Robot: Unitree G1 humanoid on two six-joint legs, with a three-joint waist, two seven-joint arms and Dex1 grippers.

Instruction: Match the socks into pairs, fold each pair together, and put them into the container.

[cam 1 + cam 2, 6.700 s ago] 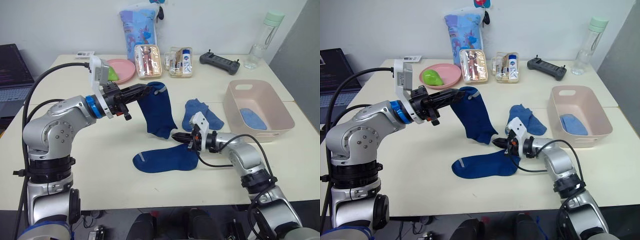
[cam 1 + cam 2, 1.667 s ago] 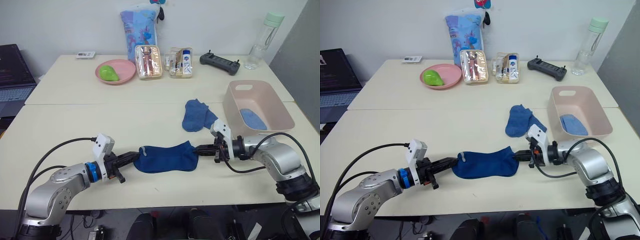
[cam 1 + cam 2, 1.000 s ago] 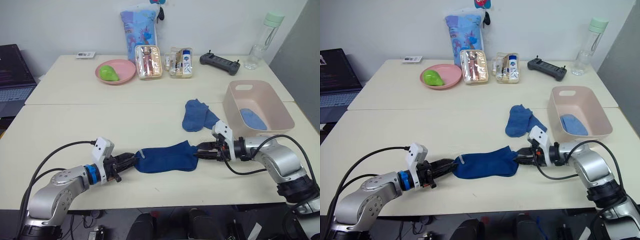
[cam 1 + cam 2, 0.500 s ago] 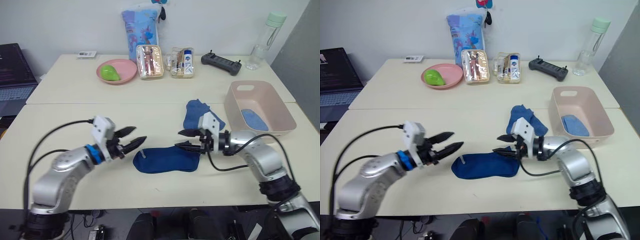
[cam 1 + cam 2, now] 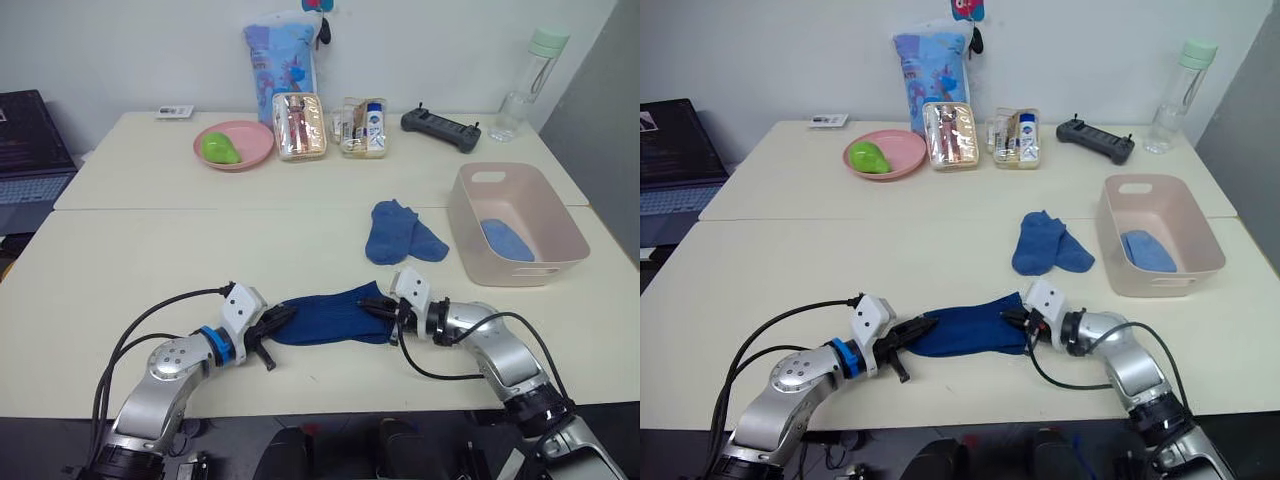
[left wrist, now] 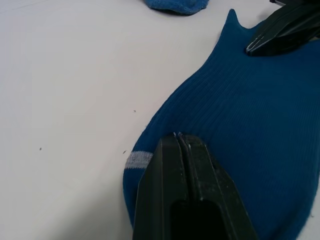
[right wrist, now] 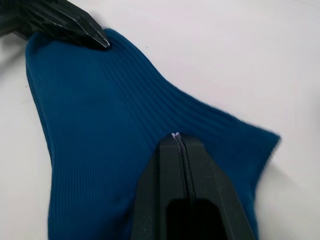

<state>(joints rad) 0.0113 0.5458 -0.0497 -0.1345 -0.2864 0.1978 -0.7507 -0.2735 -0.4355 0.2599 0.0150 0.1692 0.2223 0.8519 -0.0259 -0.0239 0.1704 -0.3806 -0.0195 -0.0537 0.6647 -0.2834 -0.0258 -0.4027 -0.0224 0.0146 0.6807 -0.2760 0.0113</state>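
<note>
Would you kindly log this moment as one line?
left claw: shut on dark blue sock | right claw: shut on its other end | tub: one light blue sock

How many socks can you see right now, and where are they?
3 groups: a dark blue sock near the front edge, pinched between the left gripper and right gripper; a medium-blue heap mid-table; a light blue one in the pink tub. Stacked layers may hide more.

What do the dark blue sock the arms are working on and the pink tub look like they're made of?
The dark blue sock looks like soft ribbed knit, probably cotton blend: fine parallel ribs run along it and it lies limp on the table, with the left pincer and right pincer both shut on it. The pink tub looks like moulded plastic with a smooth matte finish: rigid flared walls and cut-out handle slots.
</note>
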